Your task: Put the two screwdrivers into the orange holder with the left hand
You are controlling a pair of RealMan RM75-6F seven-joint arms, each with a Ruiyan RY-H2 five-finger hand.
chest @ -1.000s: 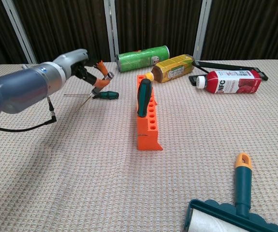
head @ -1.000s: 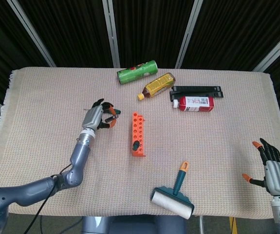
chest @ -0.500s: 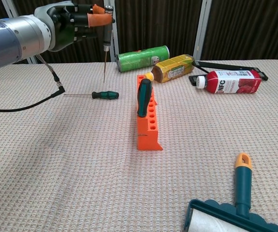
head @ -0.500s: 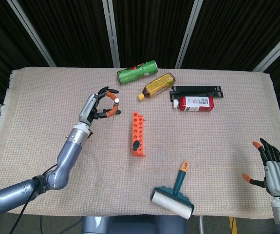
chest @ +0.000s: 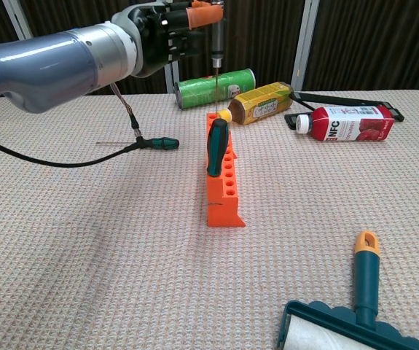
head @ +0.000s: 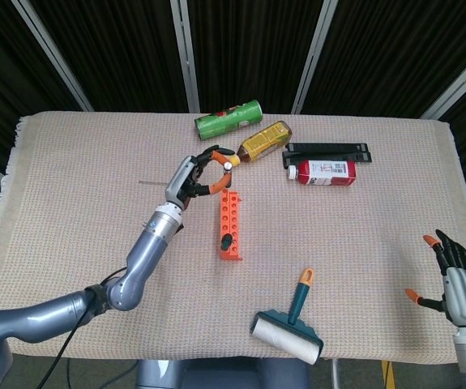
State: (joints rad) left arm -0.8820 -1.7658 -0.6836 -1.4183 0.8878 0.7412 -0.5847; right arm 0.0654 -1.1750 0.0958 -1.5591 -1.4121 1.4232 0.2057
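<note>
Screwdriver [chest: 216, 51] hangs above holder [chest: 222, 179], near bottle [chest: 261, 103].

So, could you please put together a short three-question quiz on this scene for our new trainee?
1. True or false: the left hand holds a screwdriver upright above the orange holder.
2. What already stands in the holder? A) a green-handled screwdriver B) the lint roller C) nothing
3. Fill in: a second green-handled screwdriver lies on the ____.

Key: 1 true; 2 A, the seated screwdriver; 3 table.
</note>
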